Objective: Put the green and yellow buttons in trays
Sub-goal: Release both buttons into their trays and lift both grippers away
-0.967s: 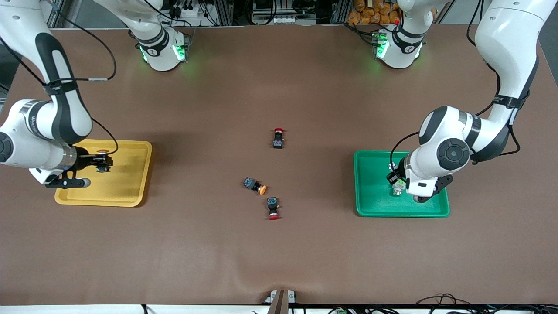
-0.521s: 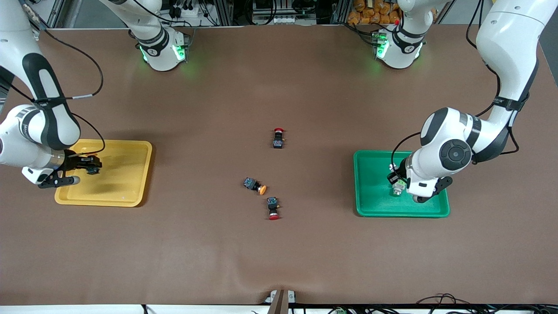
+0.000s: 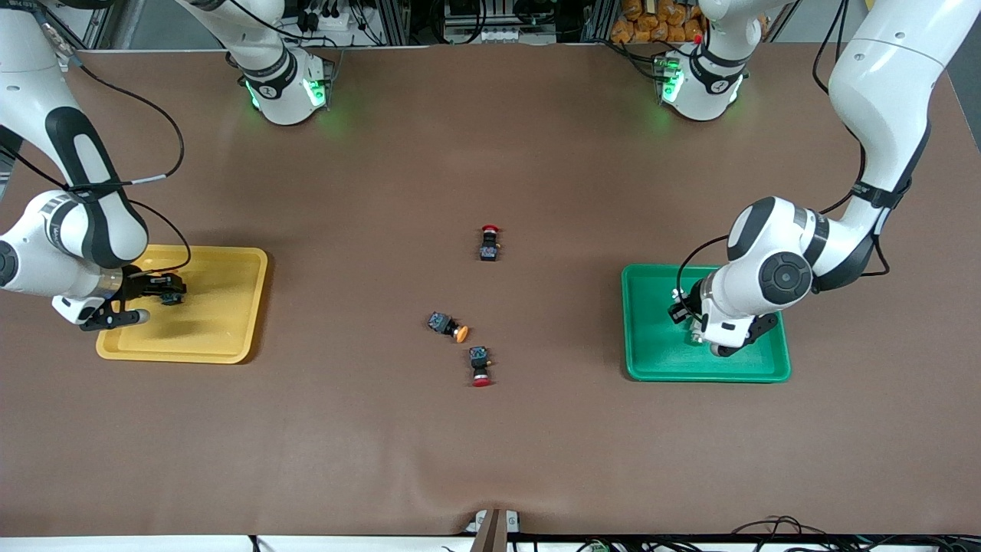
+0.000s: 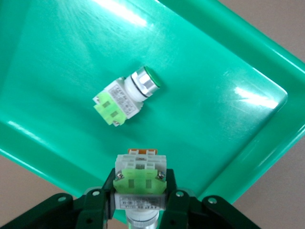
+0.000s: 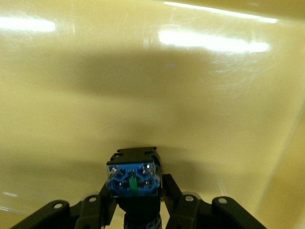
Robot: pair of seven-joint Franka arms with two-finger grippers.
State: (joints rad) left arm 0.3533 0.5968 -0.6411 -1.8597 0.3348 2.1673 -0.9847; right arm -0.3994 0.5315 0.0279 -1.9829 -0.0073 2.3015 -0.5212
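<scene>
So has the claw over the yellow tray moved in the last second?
Yes. The right end effector has slid over the yellow tray toward its outer edge.

Lighting: even, overhead. Soft shadows under arms. Glare streaks on green tray (image 4: 248, 67) and yellow tray (image 5: 143, 71). Front view sharp.

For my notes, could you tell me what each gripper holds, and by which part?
Left gripper holds a green button by its body sides over the green tray; right gripper holds a black-bodied button likewise over the yellow tray.

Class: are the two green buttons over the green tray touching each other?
Apart. The left wrist view shows bare tray floor between the lying green button and the gripped green button.
</scene>
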